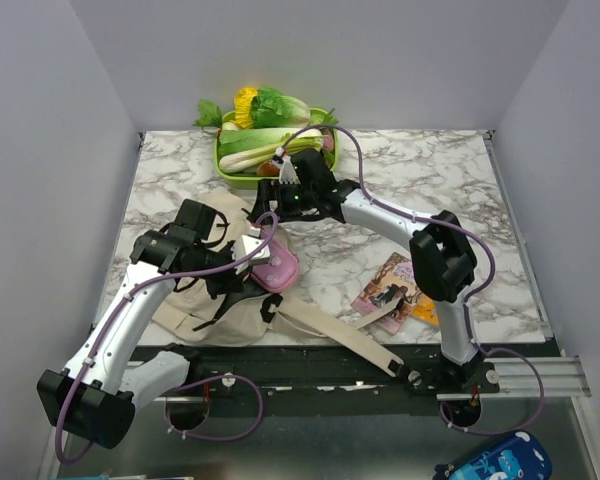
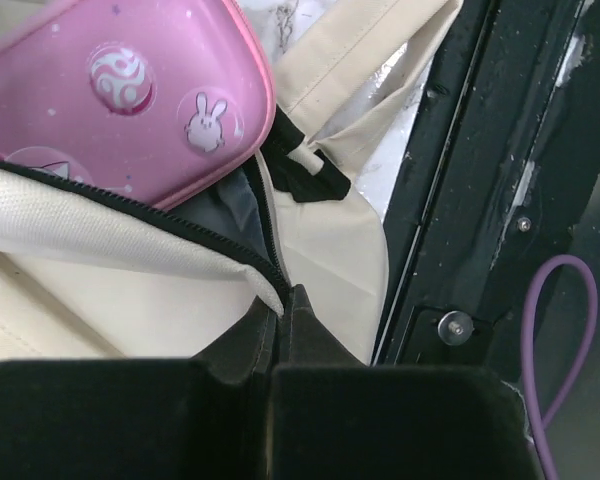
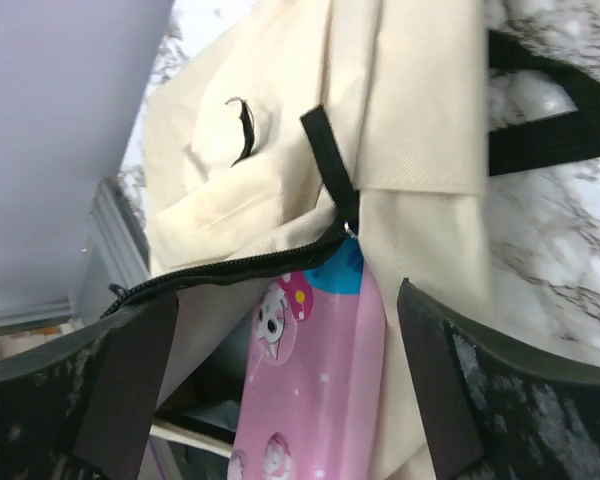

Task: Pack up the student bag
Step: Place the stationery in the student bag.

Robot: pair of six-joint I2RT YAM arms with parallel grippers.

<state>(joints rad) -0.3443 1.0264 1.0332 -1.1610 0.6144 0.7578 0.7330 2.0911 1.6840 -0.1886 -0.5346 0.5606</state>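
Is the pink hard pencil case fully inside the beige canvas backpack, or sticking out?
Sticking out: pink hard pencil case lies in the unzipped mouth of the beige canvas backpack, largely exposed.

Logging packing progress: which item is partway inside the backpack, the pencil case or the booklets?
The pink pencil case, poking from the zip opening of the beige backpack; the booklets lie outside it.

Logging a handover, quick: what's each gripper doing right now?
Left gripper: shut on the student bag, by its zipper edge.
Right gripper: open, fingers either side of the pink pencil case.
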